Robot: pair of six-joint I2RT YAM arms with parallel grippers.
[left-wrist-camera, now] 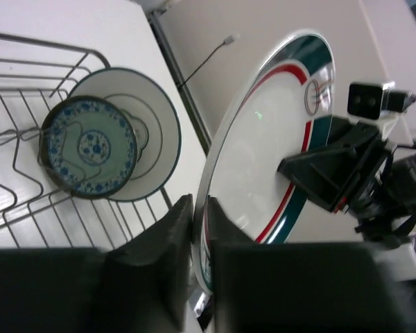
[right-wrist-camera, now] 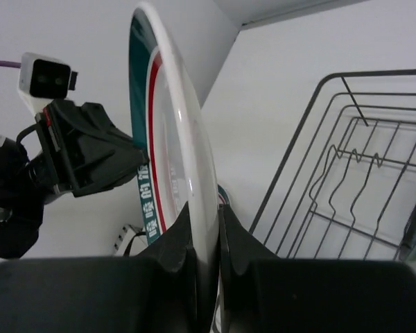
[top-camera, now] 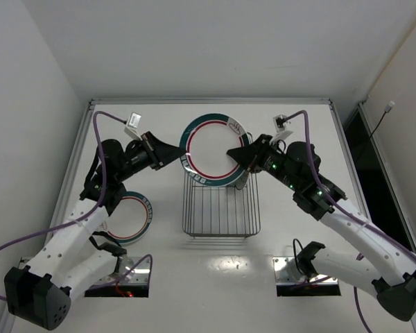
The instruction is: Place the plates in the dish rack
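A white plate with a teal-and-red ringed rim (top-camera: 209,148) is held upright on edge above the far end of the silver wire dish rack (top-camera: 220,208). My left gripper (top-camera: 175,154) is shut on its left rim and my right gripper (top-camera: 234,154) is shut on its right rim. In the left wrist view the plate (left-wrist-camera: 263,149) sits between the jaws of my left gripper (left-wrist-camera: 200,229). In the rack stand a small teal patterned plate (left-wrist-camera: 90,147) and a white dark-rimmed plate (left-wrist-camera: 156,128). In the right wrist view my right gripper (right-wrist-camera: 204,225) pinches the plate (right-wrist-camera: 173,132). A second ringed plate (top-camera: 133,216) lies flat at the left.
The rack's prongs and wires (right-wrist-camera: 347,173) lie below the held plate. A raised metal border (top-camera: 80,149) frames the table. Purple cables (top-camera: 97,139) trail from both arms. Two arm base mounts (top-camera: 295,274) sit at the near edge.
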